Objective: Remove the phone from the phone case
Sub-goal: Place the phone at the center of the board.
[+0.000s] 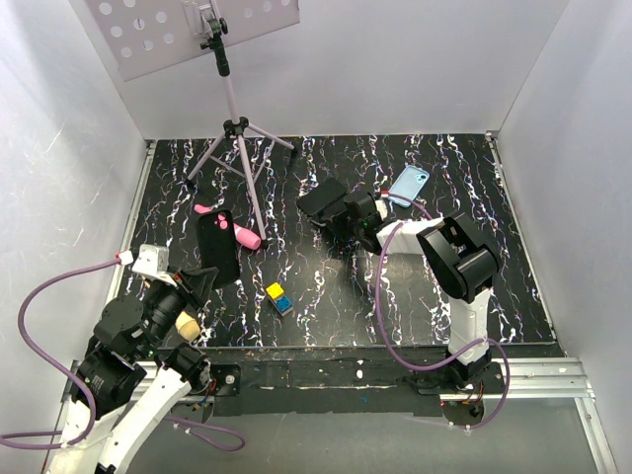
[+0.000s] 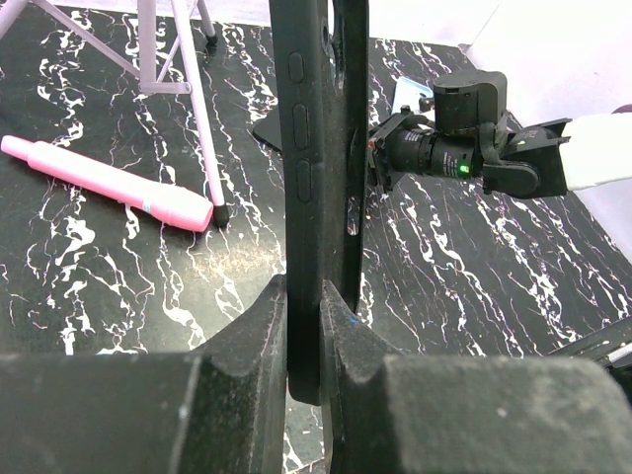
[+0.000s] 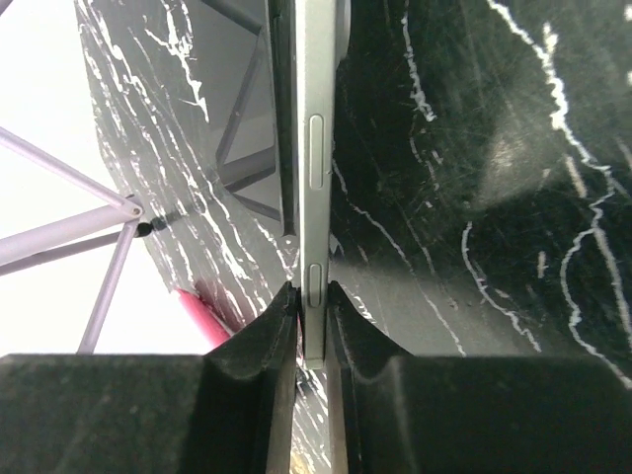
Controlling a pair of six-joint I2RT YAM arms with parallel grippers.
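The phone (image 1: 321, 200) is a thin dark slab with a grey metal edge (image 3: 314, 148). It is held nearly flat over the middle of the mat, with my right gripper (image 1: 343, 213) (image 3: 312, 296) shut on its lower end. A hair of light shows beside one finger. The light blue phone case (image 1: 408, 183) (image 2: 413, 95) lies flat just behind the right gripper, apart from the phone. My left gripper (image 1: 196, 283) (image 2: 304, 291) is shut on a separate black phone-sized shell with raised side buttons (image 1: 218, 247) (image 2: 306, 148), held upright at the left.
A pink marker (image 1: 244, 237) (image 2: 99, 178) lies behind the black shell. A tripod (image 1: 237, 148) stands at the back left. Yellow and blue blocks (image 1: 277, 297) sit near the mat's front edge. White walls close in three sides.
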